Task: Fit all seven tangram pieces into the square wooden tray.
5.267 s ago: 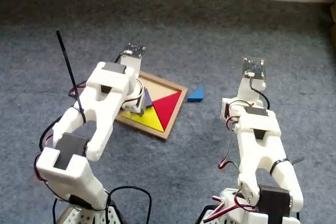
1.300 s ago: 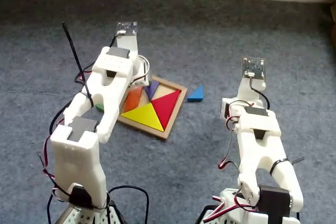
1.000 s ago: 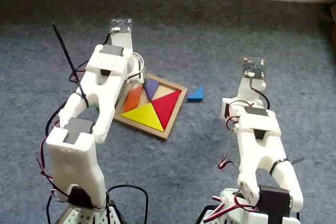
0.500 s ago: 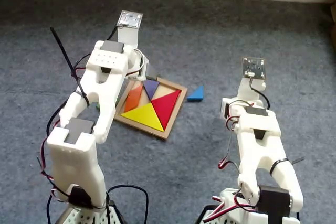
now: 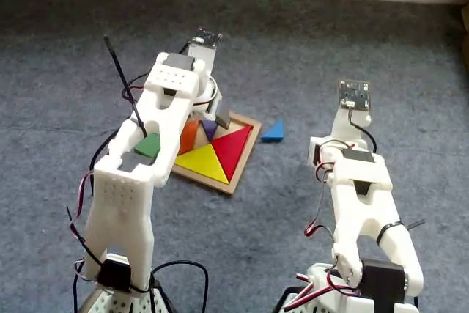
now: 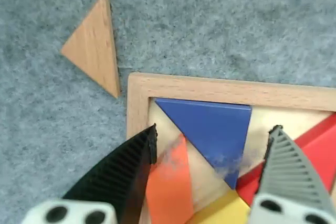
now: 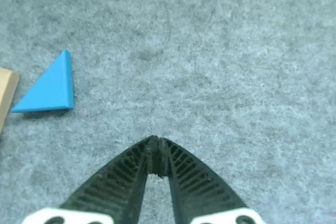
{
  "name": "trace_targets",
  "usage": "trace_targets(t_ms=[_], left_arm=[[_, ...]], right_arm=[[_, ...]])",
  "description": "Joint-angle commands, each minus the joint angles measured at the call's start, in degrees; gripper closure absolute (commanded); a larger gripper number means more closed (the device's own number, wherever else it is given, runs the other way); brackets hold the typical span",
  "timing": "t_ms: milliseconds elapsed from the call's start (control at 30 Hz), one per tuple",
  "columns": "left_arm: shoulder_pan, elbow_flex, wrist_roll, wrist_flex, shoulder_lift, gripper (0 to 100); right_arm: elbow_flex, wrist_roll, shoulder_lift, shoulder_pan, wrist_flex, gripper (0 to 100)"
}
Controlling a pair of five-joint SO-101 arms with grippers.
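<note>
The grey carpet carries the square wooden tray, partly hidden in the high view by the left arm. The left claw is spread above the tray's dark blue triangle and a half-covered orange piece. The right claw is pressed together, empty, near a light blue triangle outside the tray. A green piece is glimpsed through the arm.

The square wooden tray is lying turned cornerwise on the grey carpet, holding a red triangle, a yellow triangle, an orange piece and a dark blue triangle — bare wood is showing between some of them. A light blue triangle is lying flat just beside the tray, a plain wooden triangle is resting just off one corner, and a green piece is sitting outside it.
</note>
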Motion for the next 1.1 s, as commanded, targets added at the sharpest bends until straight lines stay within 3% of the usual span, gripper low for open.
trace_targets(t_ms=[0,333,667,1067], left_arm=[[0.75,-8.92,-0.53,3.34,3.56,69],[1.8,-28.7,-0.88,12.22,15.87,84],[1.89,-42.33,-0.44,22.95,17.89,84],[1.71,-44.26,3.87,24.53,17.54,84]], right_arm=[[-0.57,-0.18,-2.59,-0.48,-1.27,98.8],[-0.57,-0.18,-2.59,-0.48,-1.27,98.8],[-0.57,-0.18,-2.59,-0.48,-1.27,98.8],[-0.57,-0.18,-2.59,-0.48,-1.27,98.8]])
